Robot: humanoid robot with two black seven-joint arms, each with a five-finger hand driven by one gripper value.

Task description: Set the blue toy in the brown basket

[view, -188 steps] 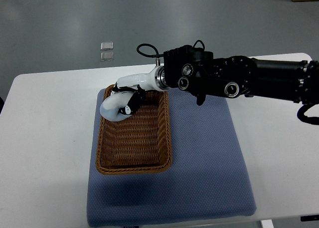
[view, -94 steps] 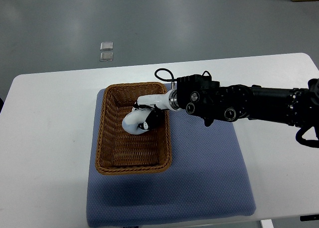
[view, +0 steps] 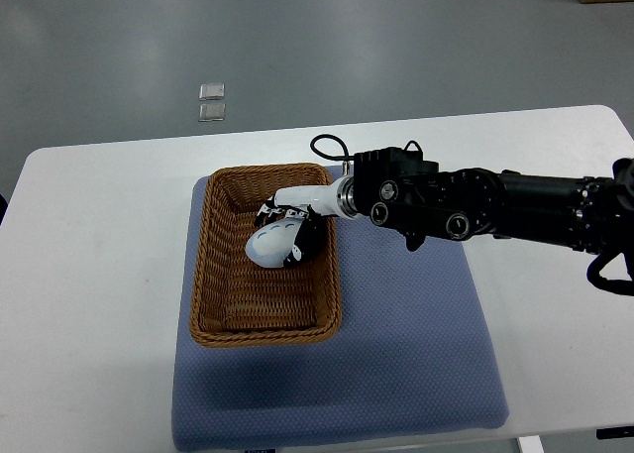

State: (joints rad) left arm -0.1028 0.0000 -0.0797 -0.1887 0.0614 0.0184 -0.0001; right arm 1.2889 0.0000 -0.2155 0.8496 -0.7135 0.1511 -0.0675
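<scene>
The pale blue toy (view: 267, 245) is inside the brown wicker basket (view: 213, 314), in its upper middle part. My right hand (view: 285, 230), white with dark fingertips, reaches in over the basket's right rim from the black arm (view: 475, 205). Its fingers (view: 303, 247) are opening and letting go of the toy. I cannot tell whether the toy rests on the basket floor. The left arm is out of sight.
The basket stands on the left part of a blue-grey mat (view: 416, 354) on a white table (view: 89, 275). Two small clear squares (view: 212, 101) lie on the grey floor beyond the table's far edge.
The right hand carried the toy from the basket's upper left rim down into the basket. In the last half second the arm barely moved and more of the toy shows.
</scene>
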